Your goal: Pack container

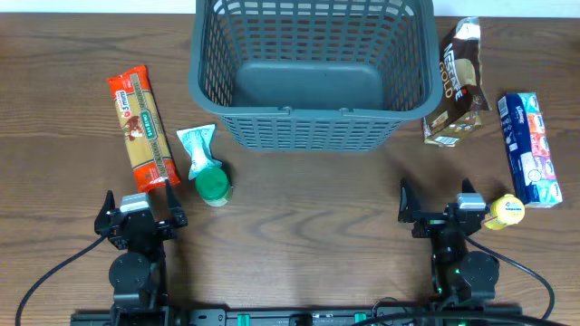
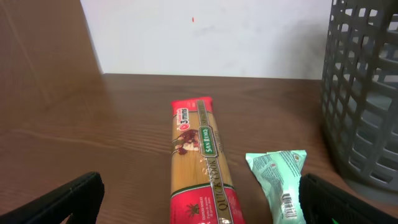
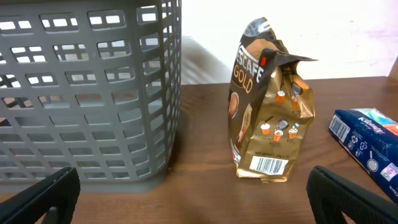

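Container (image 1: 308,129), a grey lattice basket, is sitting empty at the far middle of the wooden table (image 1: 299,217), mouth facing up, while both arms are waiting at the near edge. The left gripper (image 1: 140,206) and the right gripper (image 1: 435,201) are both spread wide, holding nothing.

The basket is looking light and stiff, and likely to skid on the smooth wood if nudged. Being far wider than either pincer, it is probably offering only its thick rim or a side slat as a place to pinch. For packing it may need no lifting at all.

The overhead camera is showing what the wrists are missing: the bare solid bottom and the full spread of groceries. A spaghetti packet (image 1: 140,129) and a green pouch (image 1: 198,149) are lying to the left. A Nescafé Gold coffee bag (image 1: 458,86) and a blue tissue pack (image 1: 532,149) are to the right, with a small yellow item (image 1: 506,211) just beside the right gripper.

The wrist cameras are giving the side view instead. The coffee bag is standing upright near the basket wall with a gap between them, and the spaghetti is lying flat, well apart from it.
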`<state>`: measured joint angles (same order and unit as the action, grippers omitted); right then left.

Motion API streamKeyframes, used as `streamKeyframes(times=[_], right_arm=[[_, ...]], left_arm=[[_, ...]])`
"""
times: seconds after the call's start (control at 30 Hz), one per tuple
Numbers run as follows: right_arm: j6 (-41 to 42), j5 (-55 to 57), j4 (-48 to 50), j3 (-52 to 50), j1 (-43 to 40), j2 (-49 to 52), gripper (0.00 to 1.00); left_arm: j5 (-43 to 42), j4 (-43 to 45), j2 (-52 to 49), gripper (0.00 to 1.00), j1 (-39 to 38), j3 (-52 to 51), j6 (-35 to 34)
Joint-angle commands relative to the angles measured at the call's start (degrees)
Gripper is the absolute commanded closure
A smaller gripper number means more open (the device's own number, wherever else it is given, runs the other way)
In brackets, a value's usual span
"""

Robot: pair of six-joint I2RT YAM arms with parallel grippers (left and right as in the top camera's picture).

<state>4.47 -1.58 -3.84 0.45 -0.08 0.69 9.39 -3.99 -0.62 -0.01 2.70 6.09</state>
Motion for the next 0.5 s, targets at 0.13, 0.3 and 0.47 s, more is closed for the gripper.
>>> streamKeyframes(times=[0.13,0.3,0.47], right_arm=[[1.77,-0.37,-0.24,-0.13,0.92,-0.35,0.01],[4.37,-2.21,-0.20,-0.13,0.87,-0.28,0.01],[8.70,-3.61,-2.19,1.88,0.85,-0.20,0.01]], left_arm=[[0.28,-0.83,0.39,0.02,0.33,-1.68,0.52],[0.28,-0.83,0.39,0.01,0.33,-1.68,0.52],[0.28,-0.83,0.39,0.02,0.33,-1.68,0.52]])
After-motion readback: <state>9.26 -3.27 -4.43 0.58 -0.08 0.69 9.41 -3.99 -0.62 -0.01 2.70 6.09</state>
